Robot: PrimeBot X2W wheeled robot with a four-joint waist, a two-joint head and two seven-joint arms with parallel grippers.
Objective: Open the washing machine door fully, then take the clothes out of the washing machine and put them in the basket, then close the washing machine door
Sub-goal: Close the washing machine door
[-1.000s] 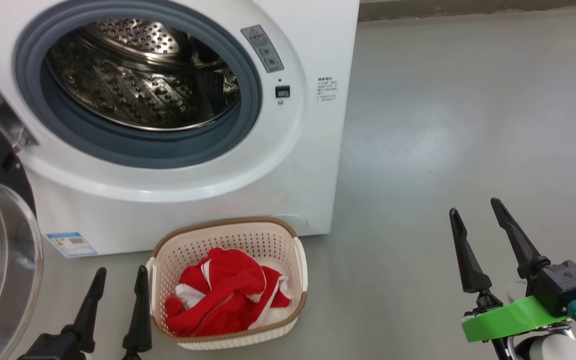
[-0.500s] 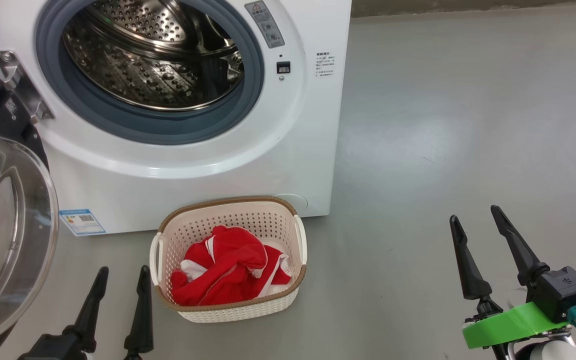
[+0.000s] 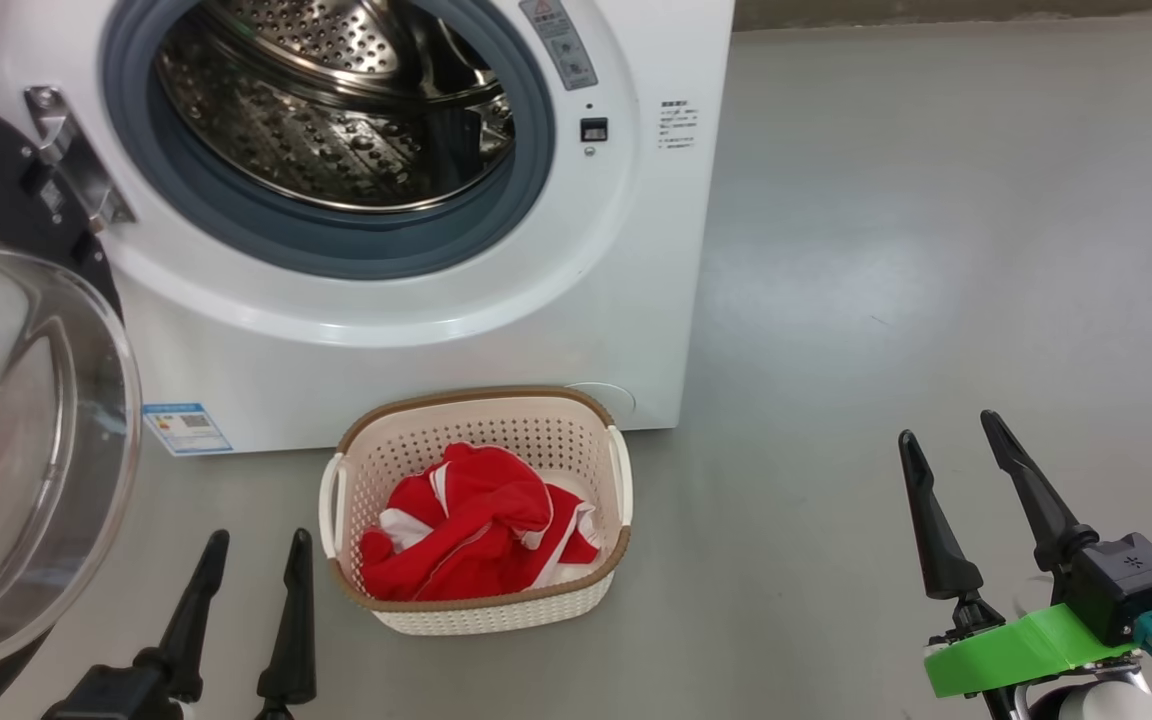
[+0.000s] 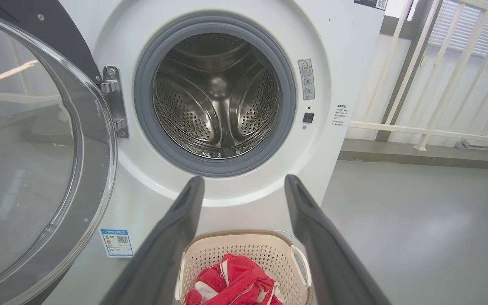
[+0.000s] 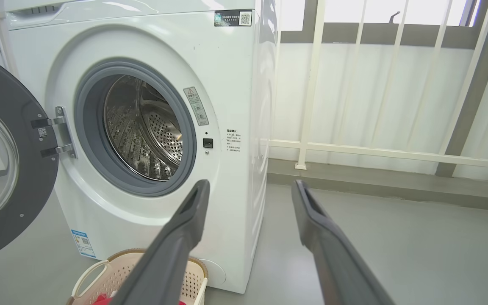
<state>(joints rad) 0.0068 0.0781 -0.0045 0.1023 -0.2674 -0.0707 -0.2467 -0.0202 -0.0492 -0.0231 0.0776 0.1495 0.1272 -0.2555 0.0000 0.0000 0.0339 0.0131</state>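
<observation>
1. Pincers first, in the head view: the left pincer (image 3: 258, 545), wrist cut off by the bottom edge, and the right pincer (image 3: 946, 432) each stand with fingers (image 3: 194, 600) parted, holding nothing. The clothes (image 3: 476, 530) lie in the basket (image 3: 496, 615) on the floor (image 3: 936, 250), just before the washing machine (image 3: 436, 350). The washing machine door (image 3: 36, 420) stands open at left, cropped by the frame. Print on the blue label sticker (image 3: 186, 428) is too small to read.
2. Left wrist view: the empty, spread left pincer frames the basket, whose near half is cut off. The drum (image 4: 218, 97) is open to view. A warning sticker (image 4: 306, 79) bears a triangle, but its text is illegible.
3. Right wrist view: the right pincer gapes, empty. The basket is clipped by the bottom edge, with a sliver of red showing. A dark label (image 5: 232, 18) carries a QR code, and its writing is unreadable.
</observation>
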